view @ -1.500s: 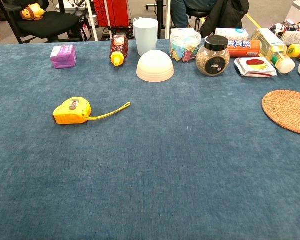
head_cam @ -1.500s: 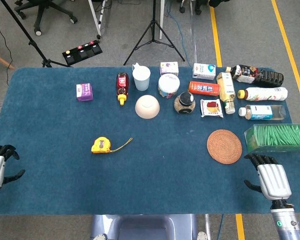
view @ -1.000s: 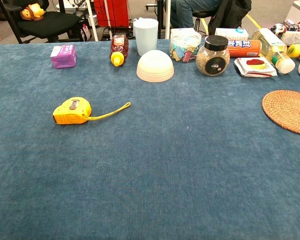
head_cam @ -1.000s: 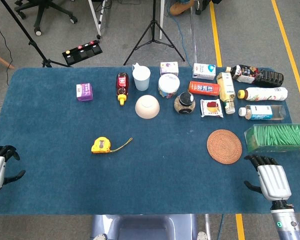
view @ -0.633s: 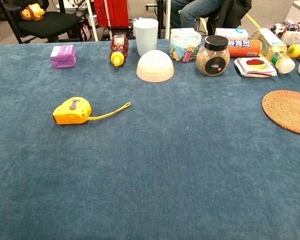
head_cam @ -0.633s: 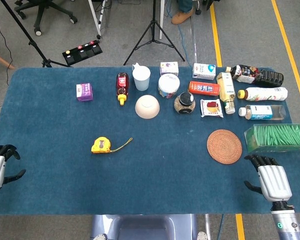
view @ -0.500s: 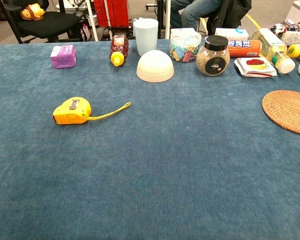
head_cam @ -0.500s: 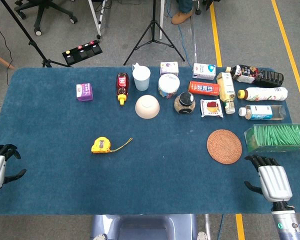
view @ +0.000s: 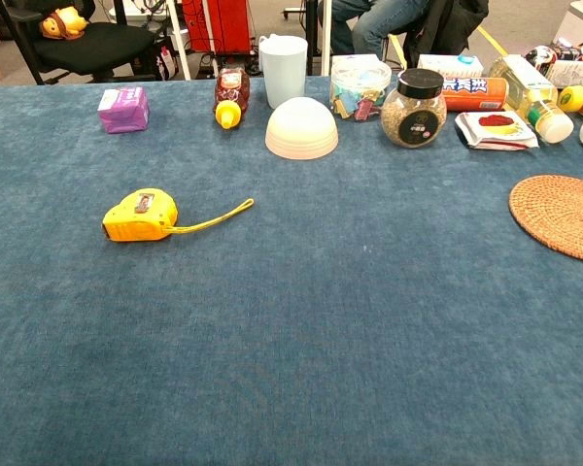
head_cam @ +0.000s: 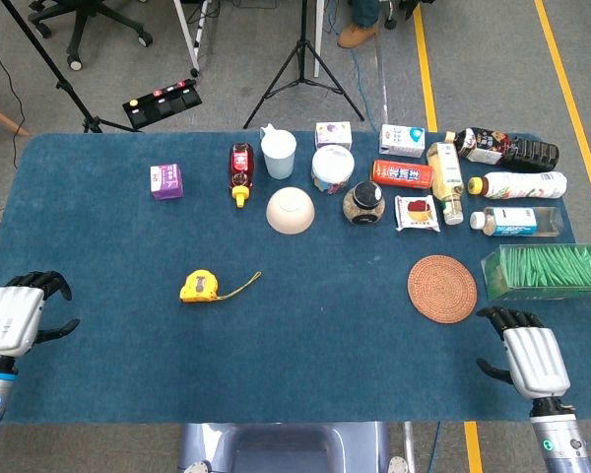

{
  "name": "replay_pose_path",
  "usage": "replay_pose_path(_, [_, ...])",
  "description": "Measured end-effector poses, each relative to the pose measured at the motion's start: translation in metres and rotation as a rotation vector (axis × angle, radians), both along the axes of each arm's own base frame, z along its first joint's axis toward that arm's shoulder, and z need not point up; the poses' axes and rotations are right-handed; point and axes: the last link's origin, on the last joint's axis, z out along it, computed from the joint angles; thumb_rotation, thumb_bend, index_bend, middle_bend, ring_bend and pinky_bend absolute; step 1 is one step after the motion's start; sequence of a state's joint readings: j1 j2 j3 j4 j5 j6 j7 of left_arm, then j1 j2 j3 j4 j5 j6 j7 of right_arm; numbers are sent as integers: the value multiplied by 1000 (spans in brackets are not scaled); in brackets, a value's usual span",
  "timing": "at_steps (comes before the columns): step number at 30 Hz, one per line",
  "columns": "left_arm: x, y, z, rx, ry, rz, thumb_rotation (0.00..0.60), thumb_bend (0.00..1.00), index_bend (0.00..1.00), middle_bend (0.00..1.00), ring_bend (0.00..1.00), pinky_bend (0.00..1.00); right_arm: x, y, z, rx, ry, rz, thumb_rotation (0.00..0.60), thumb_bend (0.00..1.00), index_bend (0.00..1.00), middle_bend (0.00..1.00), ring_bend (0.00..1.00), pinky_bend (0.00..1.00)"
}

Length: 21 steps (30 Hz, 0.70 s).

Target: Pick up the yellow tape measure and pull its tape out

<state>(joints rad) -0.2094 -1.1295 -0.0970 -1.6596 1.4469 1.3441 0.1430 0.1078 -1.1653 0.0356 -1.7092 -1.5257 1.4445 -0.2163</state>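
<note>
Both hands hold nothing, fingers apart: the left hand at the table's near left edge, the right hand at its near right. Between them, nearer the left hand, the yellow tape measure lies flat on the blue tablecloth, its strap trailing right. A white bowl sits upside down beyond it.

Bright, even, sharp; faint shadows

Blue table: tape measure, bowl, coaster.
</note>
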Motion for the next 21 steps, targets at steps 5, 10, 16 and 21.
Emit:
replay_pose_path(5, [16, 14, -7, -86, 54, -4, 600, 83, 314, 175, 151, 288, 1, 2, 3, -11, -9, 12, 600, 151, 284, 318, 324, 291])
replay_pose_path(10, [39, 36, -15, -158, 110, -27, 600, 84, 311, 110, 70, 249, 2, 5, 2, -1, -14, 24, 600, 151, 283, 318, 324, 291])
replay_pose_path(16, [64, 60, -32, -225, 131, -52, 600, 109, 311, 109, 66, 237, 0, 6, 2, 6, -15, 27, 600, 151, 284, 318, 324, 291])
replay_pose_path(21, [82, 75, -51, -257, 144, -74, 600, 119, 314, 109, 66, 236, -4, 4, 2, 17, -15, 22, 600, 150, 284, 318, 323, 291])
